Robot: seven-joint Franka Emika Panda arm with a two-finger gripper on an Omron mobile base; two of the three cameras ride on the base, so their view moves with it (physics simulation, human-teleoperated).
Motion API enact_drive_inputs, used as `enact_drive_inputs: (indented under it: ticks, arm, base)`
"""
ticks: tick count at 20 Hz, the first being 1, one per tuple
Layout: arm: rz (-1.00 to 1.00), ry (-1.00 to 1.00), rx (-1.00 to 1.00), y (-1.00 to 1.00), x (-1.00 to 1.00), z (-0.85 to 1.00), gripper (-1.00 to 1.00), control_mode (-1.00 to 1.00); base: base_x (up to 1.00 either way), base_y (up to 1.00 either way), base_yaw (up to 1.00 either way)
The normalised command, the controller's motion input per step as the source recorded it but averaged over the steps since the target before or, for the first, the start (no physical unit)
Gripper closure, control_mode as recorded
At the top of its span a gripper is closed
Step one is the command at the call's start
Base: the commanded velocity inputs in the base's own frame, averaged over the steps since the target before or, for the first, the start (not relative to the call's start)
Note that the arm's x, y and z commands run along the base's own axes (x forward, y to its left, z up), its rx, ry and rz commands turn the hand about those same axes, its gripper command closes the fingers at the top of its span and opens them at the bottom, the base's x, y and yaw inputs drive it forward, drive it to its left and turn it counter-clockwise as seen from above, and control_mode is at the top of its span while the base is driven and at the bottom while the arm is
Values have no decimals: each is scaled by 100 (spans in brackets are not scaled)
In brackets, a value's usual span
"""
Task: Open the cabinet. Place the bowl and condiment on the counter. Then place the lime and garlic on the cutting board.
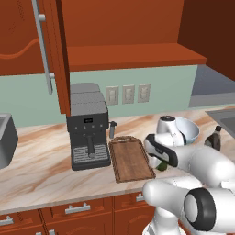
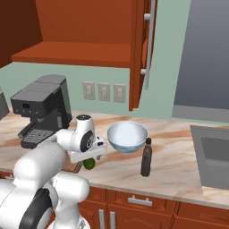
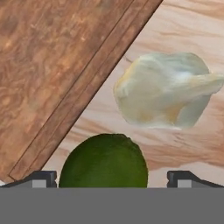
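Going L to R along the counter (image 1: 41,176): coffee machine (image 1: 87,133) sits far left under the open cabinet (image 1: 55,55), door swung out, shelf inside looks bare from here. So step one seems done.

Next over, the cutting board (image 1: 131,158) lies flat just right of the machine, nothing on it yet. Right at its edge the gripper (image 3: 111,179) is down low over the lime (image 3: 104,161), fingers spread wide w/ the lime between the tips, not pinched. Lime sits on the counter just beside the board's rim, not on it. Garlic (image 3: 164,89) is just past the lime, also on the counter, near the board but apart from it.

Further right, the bowl (image 2: 127,136) stands upright on the counter, and the condiment (image 2: 146,157) bottle stands just right of it & a bit nearer the front edge. Both look set down, so that part reads as finished.

My guess on progress: cabinet open, bowl + condiment placed; lime and garlic both left to go. Current step looks like the lime pickup, approx. at the point of closing.
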Motion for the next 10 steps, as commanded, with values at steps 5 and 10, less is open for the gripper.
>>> enact_drive_inputs:
  ticks: [5, 10]
  arm:
    - [0, 5, 0, 16, 0, -40, -100, -100]
    - [0, 4, 0, 13, 0, -39, -100, -100]
  base:
    - [0, 0, 0]
    - [0, 0, 0]
